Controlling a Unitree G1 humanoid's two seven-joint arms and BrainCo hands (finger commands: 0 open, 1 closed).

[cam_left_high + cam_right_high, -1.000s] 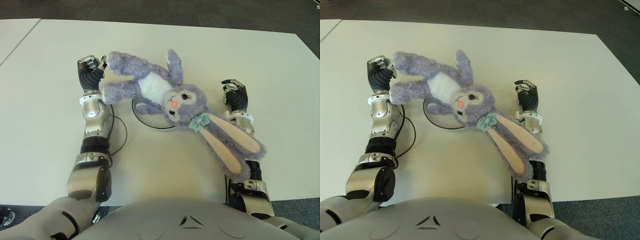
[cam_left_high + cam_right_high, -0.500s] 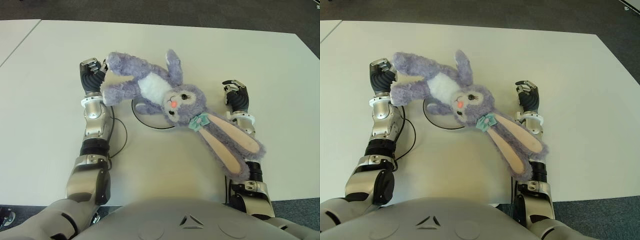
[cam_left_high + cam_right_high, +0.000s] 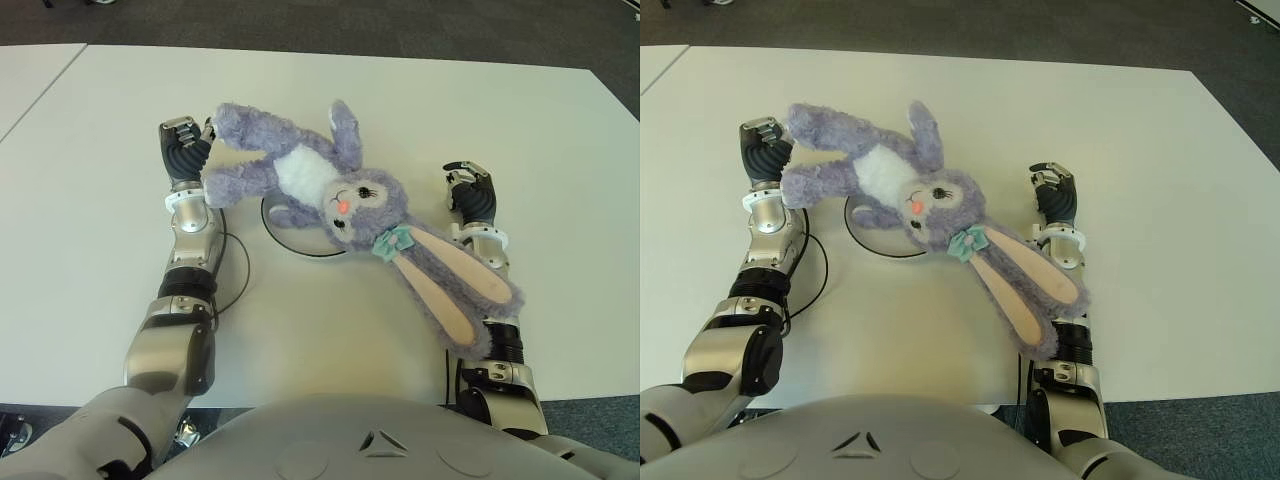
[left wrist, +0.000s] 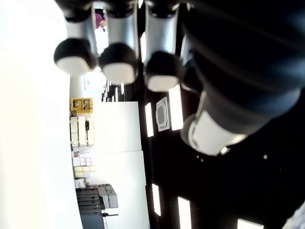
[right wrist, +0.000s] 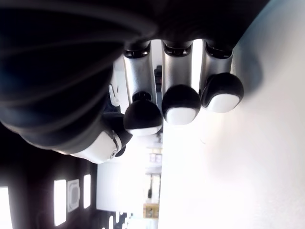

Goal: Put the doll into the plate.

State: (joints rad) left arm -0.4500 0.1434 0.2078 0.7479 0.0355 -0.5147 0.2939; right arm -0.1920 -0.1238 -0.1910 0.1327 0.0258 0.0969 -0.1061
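Doll (image 3: 340, 195), a purple plush rabbit with a white belly and a teal bow, lies sprawled across the white table (image 3: 90, 200). Its body and head cover most of the plate (image 3: 285, 238), a white disc with a dark rim of which only the near left arc shows under the belly. One long pink-lined ear stretches toward the robot's right and drapes over the right forearm.

The left hand (image 3: 184, 150) shows at the doll's far left end, just beside the tip of a purple leg; whether they touch is hard to tell from the eye views. In its wrist view the fingers (image 4: 116, 67) are curled loosely with nothing between them and the thumb, so it grips nothing.

The right hand (image 3: 472, 192) shows to the right of the doll's head, apart from it, beyond the draped ear. Its fingers (image 5: 180, 102) are likewise curled over bare table, holding nothing.
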